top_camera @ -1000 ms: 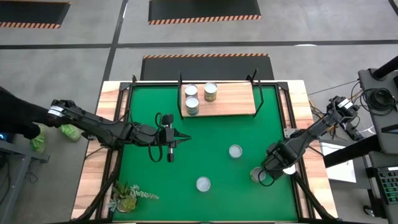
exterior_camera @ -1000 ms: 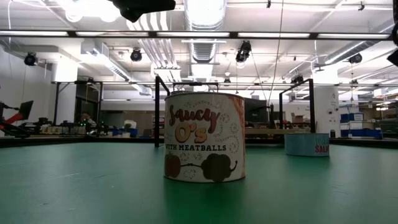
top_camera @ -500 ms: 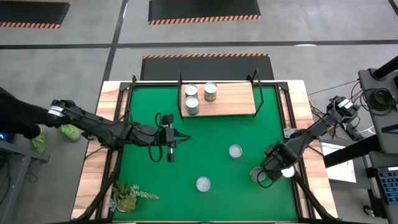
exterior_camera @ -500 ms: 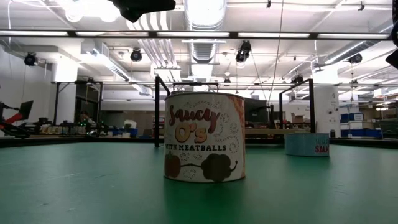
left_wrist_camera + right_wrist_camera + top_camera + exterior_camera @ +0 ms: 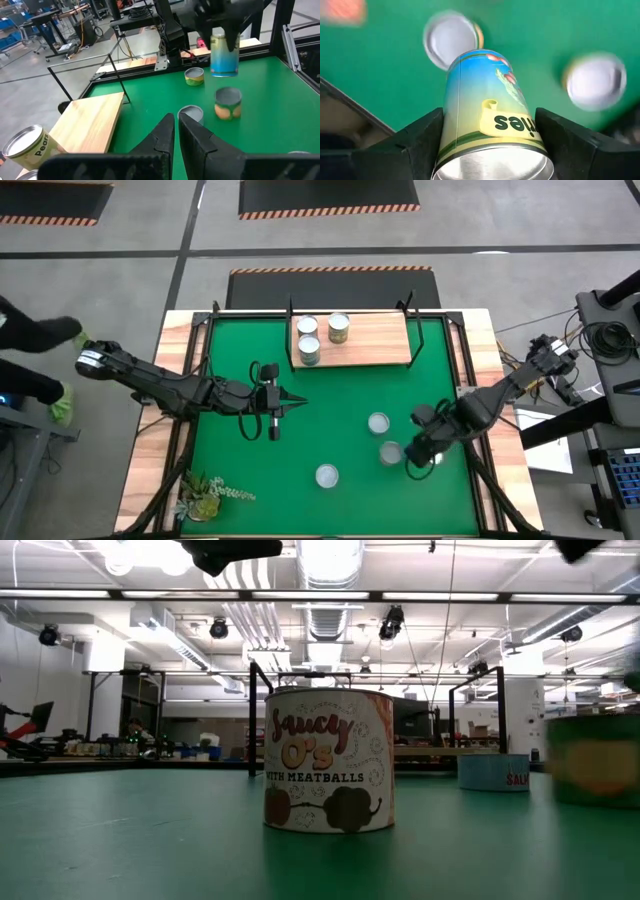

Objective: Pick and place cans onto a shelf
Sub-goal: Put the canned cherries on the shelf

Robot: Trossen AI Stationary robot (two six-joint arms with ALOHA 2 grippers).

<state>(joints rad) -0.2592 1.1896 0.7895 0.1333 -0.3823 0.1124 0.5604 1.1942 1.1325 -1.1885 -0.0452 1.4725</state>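
Right hand (image 5: 487, 150) pinches a blue can (image 5: 487, 125) (lifted clear, the left wrist view shows); left hand (image 5: 176, 125) pressed together.

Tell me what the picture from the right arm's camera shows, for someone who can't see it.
The right tool grips a blue-and-yellow metal can between its two dark fingers. Below it lies the green table mat, where two more round silver-topped cans look blurred.

A green table (image 5: 260, 470) is carrying the wooden shelf (image 5: 375, 340) at its far edge, four loose cans (image 5: 327, 475) and a plant sprig (image 5: 205, 495). Three cans (image 5: 339, 328) are standing on the shelf's left end, apparently upright.
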